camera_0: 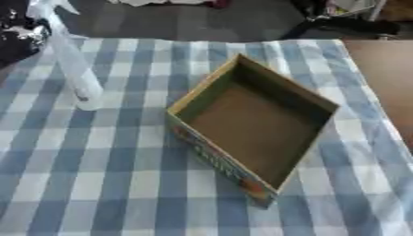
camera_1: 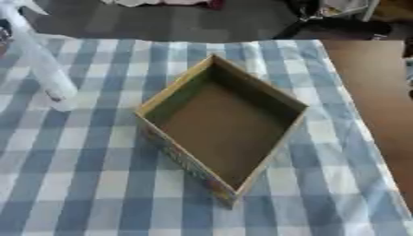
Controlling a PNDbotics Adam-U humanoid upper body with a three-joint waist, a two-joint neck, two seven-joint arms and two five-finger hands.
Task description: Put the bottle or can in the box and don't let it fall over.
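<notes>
On the blue checked tablecloth (camera_0: pixel 97 175), an open box (camera_0: pixel 250 120) lies beside a leaning clear bottle (camera_0: pixel 73 64); left robot hand's (camera_0: pixel 20 34) grasp unclear.

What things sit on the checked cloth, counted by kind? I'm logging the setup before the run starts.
Clear spray bottle: 1
Open cardboard box, nothing inside: 1
Blue-and-white checked cloth: 1
Robot hands in view: 2
Total: 5

My left hand (camera_0: pixel 18 34) shows only as a dark and silvery mass at the upper left edge of the left eye view. I cannot tell how its fingers are set. My right hand just shows at the right edge of the right eye view.
</notes>
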